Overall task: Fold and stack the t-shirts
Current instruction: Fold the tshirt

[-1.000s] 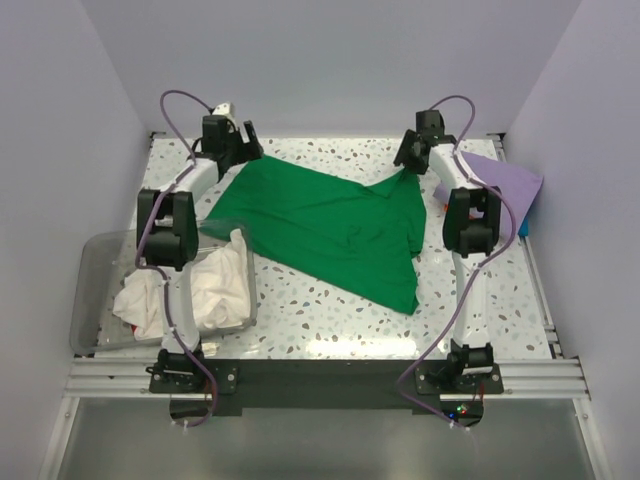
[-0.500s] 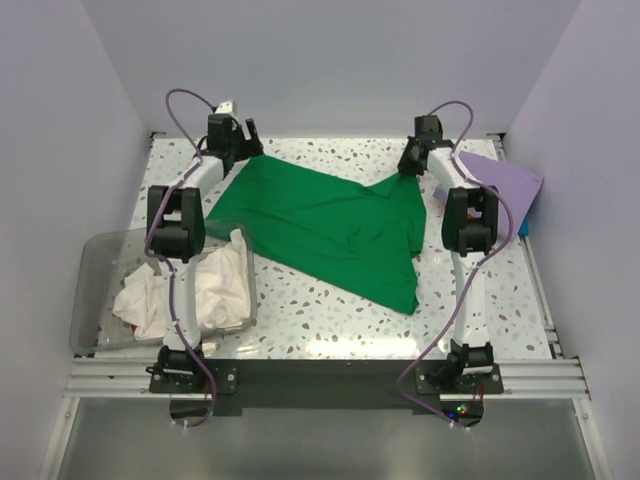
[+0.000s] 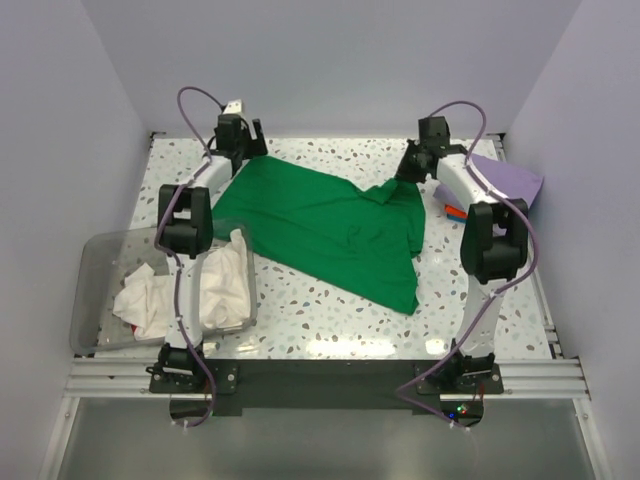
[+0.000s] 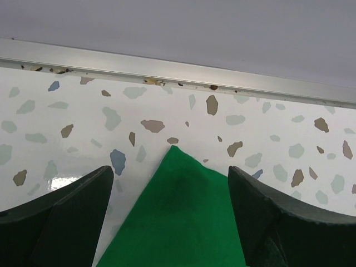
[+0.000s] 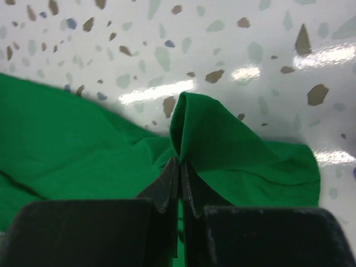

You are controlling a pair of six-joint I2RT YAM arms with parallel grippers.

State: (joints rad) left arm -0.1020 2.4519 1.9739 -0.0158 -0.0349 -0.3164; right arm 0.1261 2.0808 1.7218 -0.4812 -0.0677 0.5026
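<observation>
Green t-shirt [image 3: 320, 225] lies diagonally on counter [image 3: 330, 310], far-left to near-right.
Left gripper [image 4: 169, 178] apart astride its far corner; right gripper [image 5: 181, 167] clamped on a fold.

Top camera sits high behind the bases [image 3: 180, 372], tilted down over the whole table [image 3: 330, 310]: bases at 6 o'clock, far wall [image 3: 330, 60] at 12. Left wrist camera rides low and close, facing the far rail [image 4: 178, 71], the left gripper [image 4: 169, 169] framing a corner of the shirt [image 4: 178, 222]. That's the top view's 11 o'clock. Right wrist camera is closer yet, peering down past the right gripper [image 5: 179, 164] at a shirt fold, top view's 1 o'clock. All three share the shirt.
</observation>
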